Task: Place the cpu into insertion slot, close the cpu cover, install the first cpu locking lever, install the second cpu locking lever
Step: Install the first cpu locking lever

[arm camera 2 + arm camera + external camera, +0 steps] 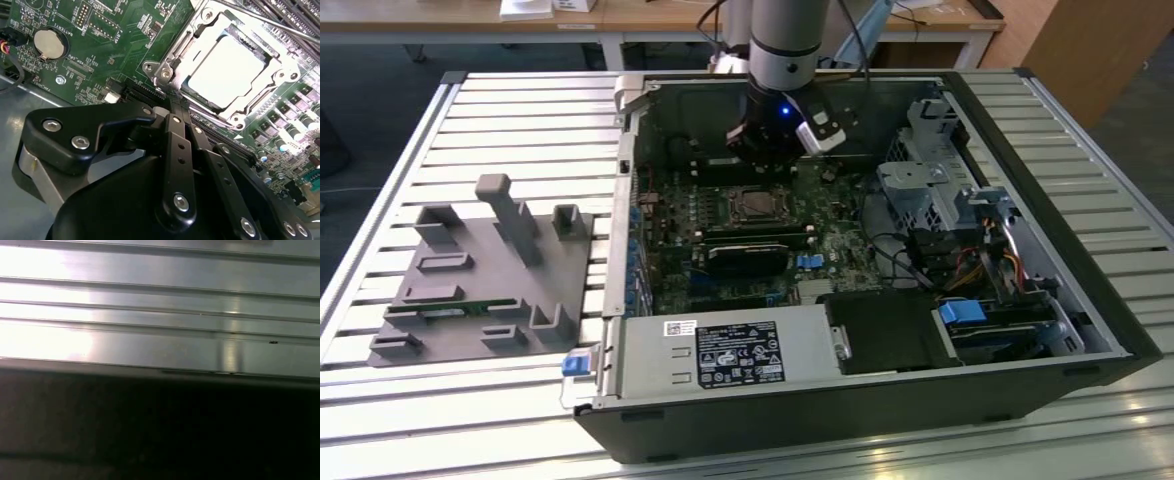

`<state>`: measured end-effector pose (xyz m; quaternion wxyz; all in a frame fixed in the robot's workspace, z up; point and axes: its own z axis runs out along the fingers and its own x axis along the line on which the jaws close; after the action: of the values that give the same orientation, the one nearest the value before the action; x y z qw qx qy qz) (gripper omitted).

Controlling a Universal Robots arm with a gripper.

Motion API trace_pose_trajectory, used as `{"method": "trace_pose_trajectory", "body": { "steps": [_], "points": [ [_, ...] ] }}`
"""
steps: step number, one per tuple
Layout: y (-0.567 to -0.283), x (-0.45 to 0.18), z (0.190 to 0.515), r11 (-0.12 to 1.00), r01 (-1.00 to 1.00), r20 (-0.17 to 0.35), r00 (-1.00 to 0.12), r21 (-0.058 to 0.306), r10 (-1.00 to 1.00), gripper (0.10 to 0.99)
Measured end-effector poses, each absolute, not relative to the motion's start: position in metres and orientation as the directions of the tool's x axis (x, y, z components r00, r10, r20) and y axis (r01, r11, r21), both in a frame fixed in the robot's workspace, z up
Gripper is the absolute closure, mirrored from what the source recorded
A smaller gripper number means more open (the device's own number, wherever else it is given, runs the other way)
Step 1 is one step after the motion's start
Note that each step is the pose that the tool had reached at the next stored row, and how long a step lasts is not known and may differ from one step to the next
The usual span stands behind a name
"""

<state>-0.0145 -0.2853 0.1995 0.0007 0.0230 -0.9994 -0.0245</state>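
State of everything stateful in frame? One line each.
cpu: seated in the insertion slot, silver face up.
cpu cover: closed, lying flat around the chip.
insertion slot: occupied.
locking lever: thin rod lying across the cover's far edge; latched or not, cannot tell.
gripper: beside the socket's corner, holding nothing visible.
computer case: side panel off, lying open on the table.

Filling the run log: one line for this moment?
cpu: in slot | cover: down over cpu | claw: beside slot, holding nothing
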Motion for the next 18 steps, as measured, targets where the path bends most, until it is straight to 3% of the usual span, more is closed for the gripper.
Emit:
{"method": "trace_pose_trajectory", "body": {
  "steps": [18],
  "points": [
    [-0.284,-0.013,0.209,0.998,-0.046,0.001,-0.999,0.042,-0.046,0.98]
  ]
}}
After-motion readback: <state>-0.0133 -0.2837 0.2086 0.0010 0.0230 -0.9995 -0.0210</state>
